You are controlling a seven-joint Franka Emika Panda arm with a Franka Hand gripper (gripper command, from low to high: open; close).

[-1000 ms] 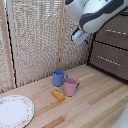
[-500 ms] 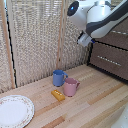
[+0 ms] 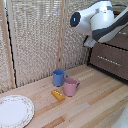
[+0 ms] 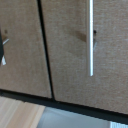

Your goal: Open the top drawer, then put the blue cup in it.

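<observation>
Standing beside pink mug [image 3: 71, 86], blue cup [image 3: 59, 77]

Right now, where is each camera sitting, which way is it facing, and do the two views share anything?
Exterior view: off the arm, above the wooden table, facing the blue cup, pink mug, plate and cabinet; the white arm fills the upper part.
Wrist view: on the wrist, close to brown drawer fronts with a silver bar handle; no fingers clearly show.
Shared: the cabinet and the table.
</observation>
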